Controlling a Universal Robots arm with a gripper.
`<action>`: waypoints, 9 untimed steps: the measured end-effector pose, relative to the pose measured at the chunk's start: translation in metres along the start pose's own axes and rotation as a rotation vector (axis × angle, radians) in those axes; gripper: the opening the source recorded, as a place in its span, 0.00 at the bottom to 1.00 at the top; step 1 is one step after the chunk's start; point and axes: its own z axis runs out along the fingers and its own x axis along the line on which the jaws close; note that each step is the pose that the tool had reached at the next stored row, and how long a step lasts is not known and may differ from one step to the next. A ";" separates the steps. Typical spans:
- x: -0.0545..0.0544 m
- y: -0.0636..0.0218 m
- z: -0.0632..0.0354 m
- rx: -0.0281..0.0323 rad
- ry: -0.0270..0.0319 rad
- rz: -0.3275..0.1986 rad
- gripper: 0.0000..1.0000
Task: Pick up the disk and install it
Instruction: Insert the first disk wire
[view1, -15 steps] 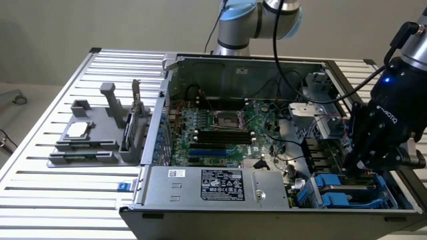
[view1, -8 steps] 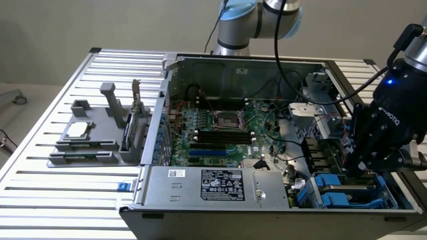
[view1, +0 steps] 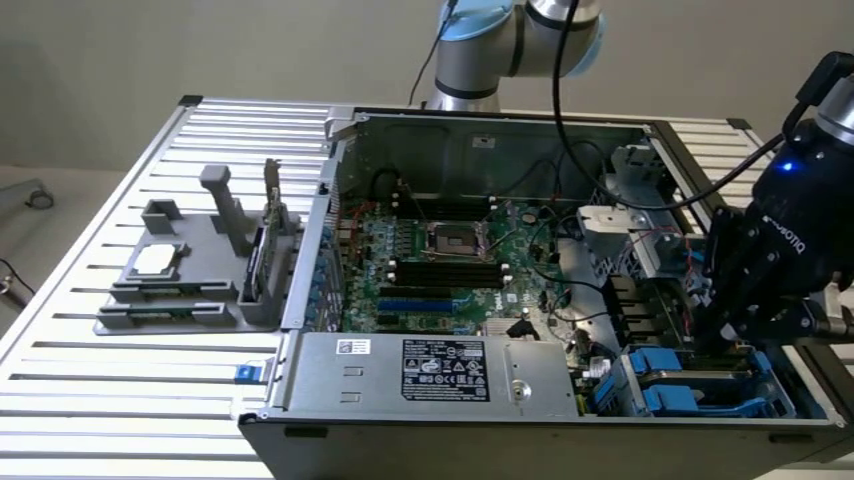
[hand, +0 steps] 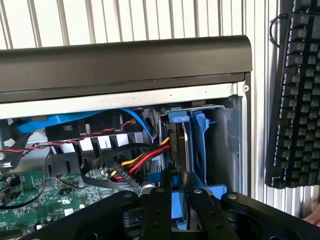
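The disk stands on edge inside the blue drive cage, in the corner of the open computer case. I see its thin metal edge with the blue carrier frame around it. My gripper is right over it. The two black fingers are apart over the carrier's blue edge. In the exterior view my gripper hangs over the blue cage at the case's near corner, on the exterior view's right, and covers most of the disk.
Red, yellow and black cables plug in right beside the disk. The motherboard and silver power supply fill the case. A grey fixture sits on the slatted table. A keyboard lies outside the case wall.
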 end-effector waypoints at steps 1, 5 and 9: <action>-0.001 0.0002 0.0004 0.0002 0.0009 0.000 0.20; -0.003 0.0007 0.0021 0.0006 0.0026 0.002 0.20; -0.004 0.0009 0.0034 0.0011 0.0052 0.004 0.20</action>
